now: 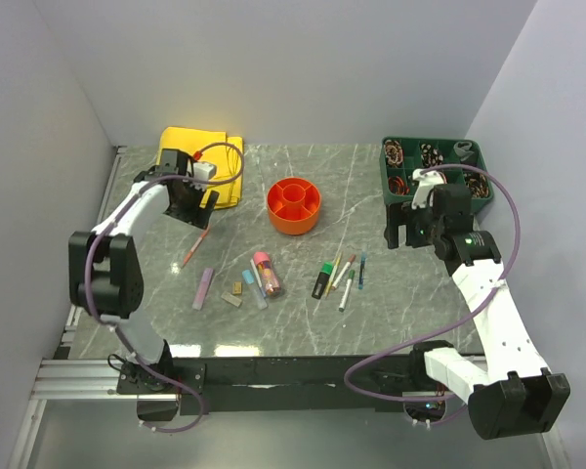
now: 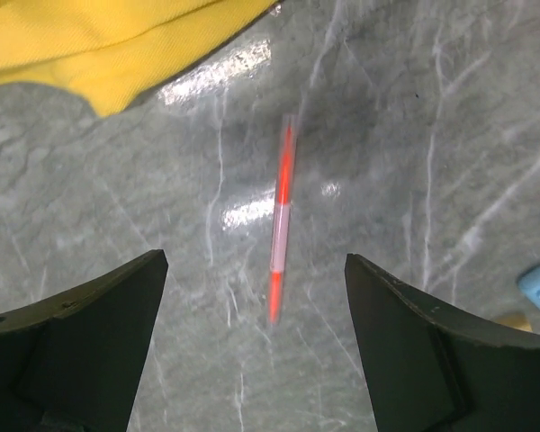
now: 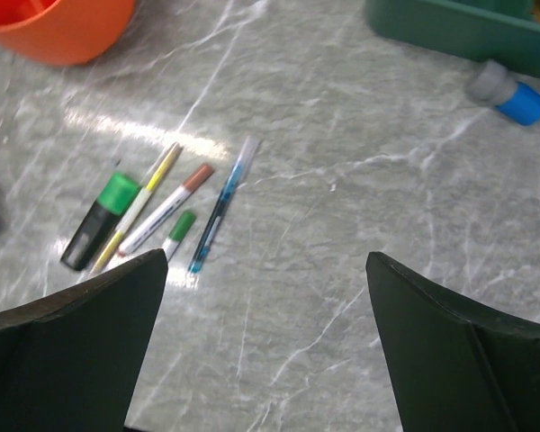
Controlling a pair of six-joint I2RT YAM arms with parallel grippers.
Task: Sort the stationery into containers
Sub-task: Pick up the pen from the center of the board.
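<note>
The orange organiser bowl (image 1: 294,204) stands mid-table; its edge shows in the right wrist view (image 3: 63,27). A red pen (image 1: 196,246) lies left of it, and in the left wrist view (image 2: 282,220) it lies just ahead of my left gripper (image 2: 255,270), which is open and empty above the table (image 1: 193,210). A lilac stick (image 1: 204,288), small blocks (image 1: 237,290) and a pink-capped tube (image 1: 266,272) lie in front of the bowl. Several pens and markers (image 1: 340,276) lie to the right, also seen by the right wrist (image 3: 166,211). My right gripper (image 3: 266,270) is open and empty, right of them (image 1: 410,234).
A folded yellow cloth (image 1: 203,154) lies at the back left, and its edge shows in the left wrist view (image 2: 90,45). A green tray (image 1: 449,143) of small parts stands at the back right. A grey-and-blue cap-like piece (image 3: 508,94) lies just in front of the tray.
</note>
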